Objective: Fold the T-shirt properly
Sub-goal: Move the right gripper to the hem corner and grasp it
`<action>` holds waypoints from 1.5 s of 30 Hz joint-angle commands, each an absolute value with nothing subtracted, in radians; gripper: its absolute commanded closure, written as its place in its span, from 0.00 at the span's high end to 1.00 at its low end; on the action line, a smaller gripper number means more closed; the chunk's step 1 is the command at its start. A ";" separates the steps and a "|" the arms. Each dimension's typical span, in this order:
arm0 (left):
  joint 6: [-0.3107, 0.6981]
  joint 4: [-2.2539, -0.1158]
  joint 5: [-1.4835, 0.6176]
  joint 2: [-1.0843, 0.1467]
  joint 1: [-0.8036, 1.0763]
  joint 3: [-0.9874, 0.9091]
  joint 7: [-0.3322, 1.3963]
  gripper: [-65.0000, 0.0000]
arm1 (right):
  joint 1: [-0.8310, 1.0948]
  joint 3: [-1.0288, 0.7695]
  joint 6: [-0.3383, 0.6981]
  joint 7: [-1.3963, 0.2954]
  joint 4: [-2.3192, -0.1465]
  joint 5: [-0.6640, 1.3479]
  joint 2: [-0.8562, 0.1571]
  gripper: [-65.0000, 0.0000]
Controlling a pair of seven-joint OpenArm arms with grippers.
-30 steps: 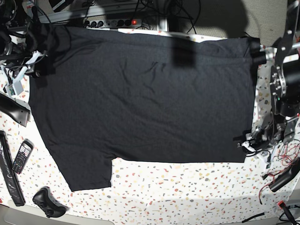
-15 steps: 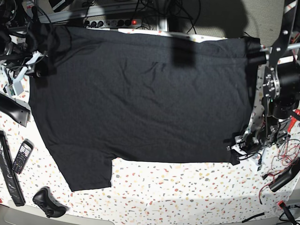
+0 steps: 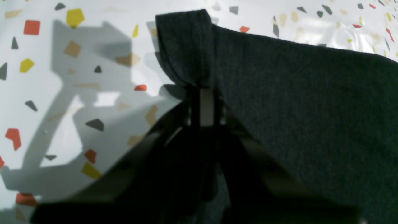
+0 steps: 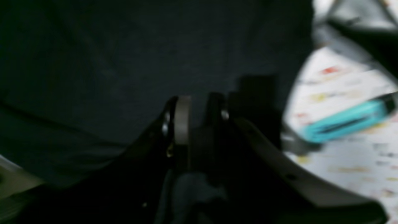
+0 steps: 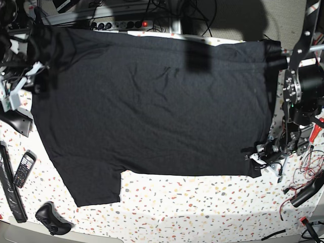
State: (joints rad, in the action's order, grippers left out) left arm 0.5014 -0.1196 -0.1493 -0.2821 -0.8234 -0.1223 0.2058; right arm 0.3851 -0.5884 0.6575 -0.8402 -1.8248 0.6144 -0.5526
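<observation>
The black T-shirt (image 5: 152, 106) lies spread flat over the speckled table (image 5: 202, 207), plain side up, with one sleeve (image 5: 96, 185) toward the front left. My left gripper (image 5: 254, 158) is at the shirt's front right corner. In the left wrist view it (image 3: 201, 93) is shut on a raised fold of the hem (image 3: 186, 46). My right gripper (image 5: 38, 76) is at the shirt's left edge. In the blurred right wrist view its jaws (image 4: 199, 119) stand close together with dark fabric (image 4: 124, 62) well below them.
A phone (image 5: 23, 170), a black strip (image 5: 10, 190) and a black controller (image 5: 51, 218) lie at the front left. A power strip (image 5: 126, 23) and cables run along the back. Loose wires (image 5: 309, 167) lie at the right. A teal object (image 4: 345, 123) is beside the right gripper.
My left gripper has moved left to the shirt's front right corner and shut on the hem. My right gripper has shifted slightly at the left edge.
</observation>
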 commanded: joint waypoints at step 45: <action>0.502 -0.131 -0.146 -0.286 -0.845 -0.123 0.216 0.00 | -0.957 0.044 0.498 -0.638 -0.242 0.133 -0.598 0.40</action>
